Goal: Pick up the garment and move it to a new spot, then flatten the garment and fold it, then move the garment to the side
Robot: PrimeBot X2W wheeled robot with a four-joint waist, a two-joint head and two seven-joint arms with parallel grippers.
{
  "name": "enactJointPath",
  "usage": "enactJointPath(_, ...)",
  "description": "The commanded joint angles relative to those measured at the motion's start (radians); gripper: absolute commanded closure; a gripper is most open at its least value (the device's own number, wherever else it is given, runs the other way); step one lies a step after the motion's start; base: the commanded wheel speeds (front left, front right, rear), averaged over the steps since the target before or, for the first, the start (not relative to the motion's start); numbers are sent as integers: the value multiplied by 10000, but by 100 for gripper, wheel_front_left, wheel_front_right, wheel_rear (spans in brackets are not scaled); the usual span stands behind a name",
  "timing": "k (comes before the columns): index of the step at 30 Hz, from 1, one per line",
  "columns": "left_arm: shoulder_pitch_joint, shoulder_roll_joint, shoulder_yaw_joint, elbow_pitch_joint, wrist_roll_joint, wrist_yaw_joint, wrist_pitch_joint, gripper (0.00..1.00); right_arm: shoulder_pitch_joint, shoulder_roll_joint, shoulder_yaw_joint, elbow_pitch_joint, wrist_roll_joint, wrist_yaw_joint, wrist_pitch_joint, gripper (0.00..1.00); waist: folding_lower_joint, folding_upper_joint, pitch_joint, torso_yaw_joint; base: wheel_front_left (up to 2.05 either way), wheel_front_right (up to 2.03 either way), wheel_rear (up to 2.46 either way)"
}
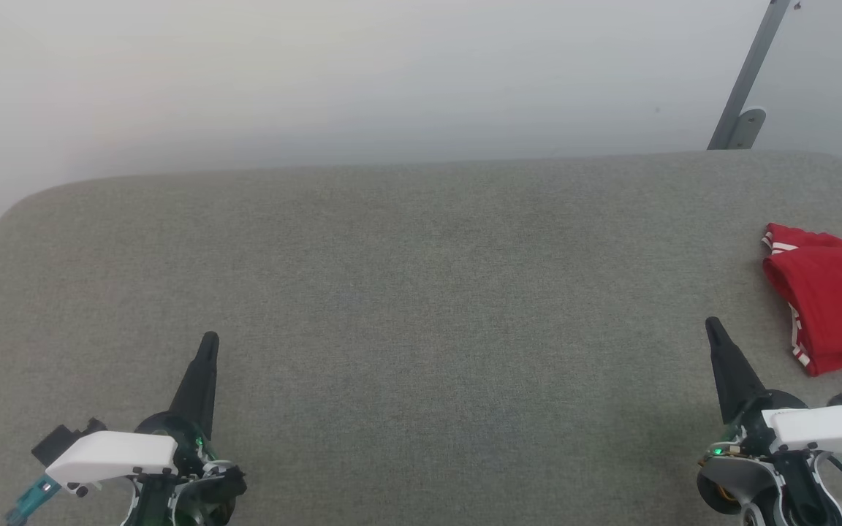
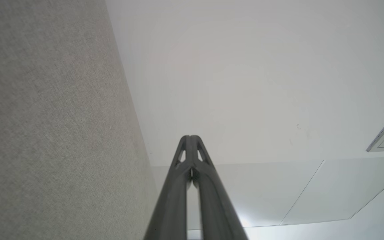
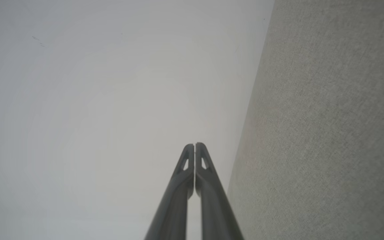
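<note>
Resting grippers, garment lying at 3 o'clock

Garment [image 1: 834, 307] lies on the grey table [image 1: 421, 292] at 3 o'clock in the head view, in a compact red bundle with white-striped trim. It is near the right gripper [image 1: 713, 325] at 5 o'clock and well apart from the left gripper [image 1: 207, 342] at 7 o'clock. The 2 grippers are closed tight and hold nothing.

Judgement: the layered bundle suggests the move-aside step is done, though pickup not yet begun cannot be ruled out. Any next reach calls for the right jaws to part first. The frame edge cuts off the garment's right portion, and no lettering or sleeves can be made out.
</note>
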Motion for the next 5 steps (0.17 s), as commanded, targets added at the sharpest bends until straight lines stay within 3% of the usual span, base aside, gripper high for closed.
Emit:
enactJointPath(1,-115,-20,2,-6,-36,0,28,100,57,35,-5,-27,41,0,18,100,0,-1,0,0,0,0,0)
enactJointPath(5,-115,-20,2,-6,-35,0,28,100,57,35,-7,-27,41,2,18,100,0,-1,0,0,0,0,0)
